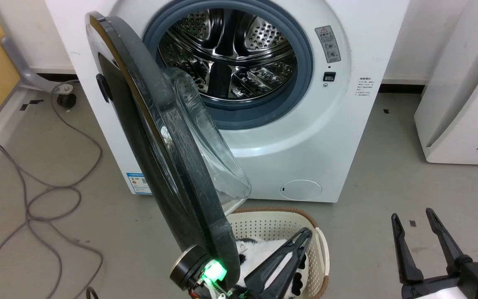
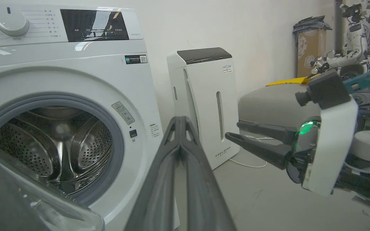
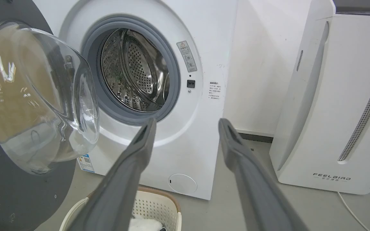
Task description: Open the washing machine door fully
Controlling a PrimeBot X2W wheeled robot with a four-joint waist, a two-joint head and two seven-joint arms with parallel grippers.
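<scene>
The white washing machine (image 1: 326,137) stands ahead with its steel drum exposed. Its black washing machine door (image 1: 181,166) hangs swung out on the left hinge, edge-on to the head view, with the glass bowl (image 1: 210,137) bulging toward the drum. In the right wrist view the door (image 3: 37,96) is at the left. My left gripper (image 1: 305,233) is shut with nothing between its fingers; it sits just right of the door's lower edge, above a basket. In its own view the left gripper (image 2: 180,119) points past the machine (image 2: 75,70). My right gripper (image 1: 412,216) stands open over the floor at the lower right, well away from the door.
A cream laundry basket (image 1: 264,224) holding white and black cloth sits on the floor below the door. A white FEELBIRD appliance (image 1: 463,104) stands to the machine's right. A grey cable (image 1: 48,195) loops over the floor at the left, near a yellow wall.
</scene>
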